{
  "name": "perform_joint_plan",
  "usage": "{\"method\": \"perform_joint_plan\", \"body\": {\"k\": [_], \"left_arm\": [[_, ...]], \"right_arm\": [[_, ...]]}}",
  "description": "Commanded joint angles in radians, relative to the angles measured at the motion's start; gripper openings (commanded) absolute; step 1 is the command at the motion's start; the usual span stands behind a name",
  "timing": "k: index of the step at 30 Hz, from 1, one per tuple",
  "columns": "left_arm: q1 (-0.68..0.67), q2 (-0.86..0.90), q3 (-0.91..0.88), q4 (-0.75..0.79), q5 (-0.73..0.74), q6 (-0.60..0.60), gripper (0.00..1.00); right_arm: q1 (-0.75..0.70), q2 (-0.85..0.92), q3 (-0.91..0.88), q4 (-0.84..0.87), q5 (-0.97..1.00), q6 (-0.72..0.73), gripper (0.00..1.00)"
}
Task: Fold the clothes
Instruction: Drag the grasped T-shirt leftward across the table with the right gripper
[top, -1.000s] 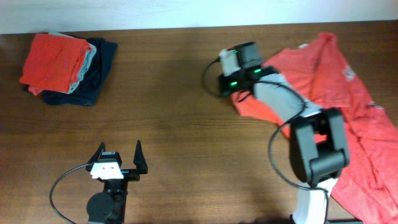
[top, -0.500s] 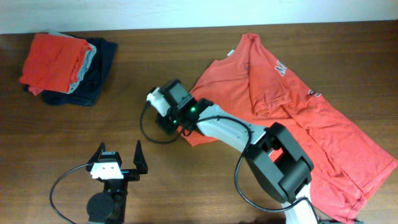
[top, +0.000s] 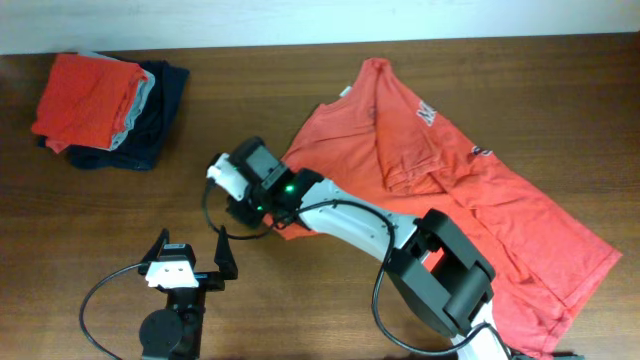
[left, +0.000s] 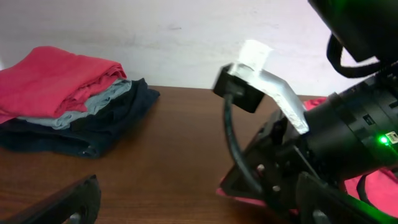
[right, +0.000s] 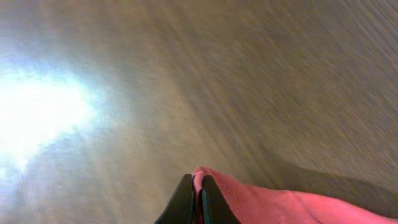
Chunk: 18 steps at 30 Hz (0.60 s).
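An orange-red T-shirt (top: 480, 200) with lettering on its chest lies crumpled and stretched across the right half of the table. My right gripper (top: 258, 210) reaches far left and is shut on the shirt's lower-left edge; in the right wrist view the closed gripper (right: 200, 180) pinches a fold of the red cloth (right: 280, 205) just above the wood. My left gripper (top: 190, 255) stands open near the front edge, just left of that corner, with nothing between its fingers (left: 81, 199). A second orange-red shirt (top: 85, 95) lies folded at the back left.
The folded shirt tops a pile with a pale grey garment (top: 140, 110) and a dark navy garment (top: 160, 100), which the left wrist view also shows (left: 93, 130). The right arm (top: 440, 270) arches over the shirt. Bare wood table (top: 90, 210) lies at the left.
My right gripper has dragged the T-shirt from the back right leftward and toward the front, spreading it across the table. The left arm has not moved.
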<state>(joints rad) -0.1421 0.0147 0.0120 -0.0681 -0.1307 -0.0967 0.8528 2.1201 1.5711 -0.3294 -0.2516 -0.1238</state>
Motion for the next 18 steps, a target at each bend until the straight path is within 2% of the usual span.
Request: {"method": "perform_joint_plan", "body": {"k": [1, 9, 18], "left_arm": [[-0.004, -0.010, -0.003, -0.004, 0.010, 0.016, 1.00], [-0.004, -0.010, -0.003, -0.004, 0.010, 0.016, 1.00], [-0.004, -0.010, -0.003, -0.004, 0.010, 0.016, 1.00]], "right_arm": [[0.045, -0.027, 0.053, -0.025, 0.004, -0.043, 0.04], [0.053, -0.037, 0.136, -0.140, 0.026, -0.060, 0.05], [0.093, -0.037, 0.149, -0.132, -0.010, -0.032, 0.05]]}}
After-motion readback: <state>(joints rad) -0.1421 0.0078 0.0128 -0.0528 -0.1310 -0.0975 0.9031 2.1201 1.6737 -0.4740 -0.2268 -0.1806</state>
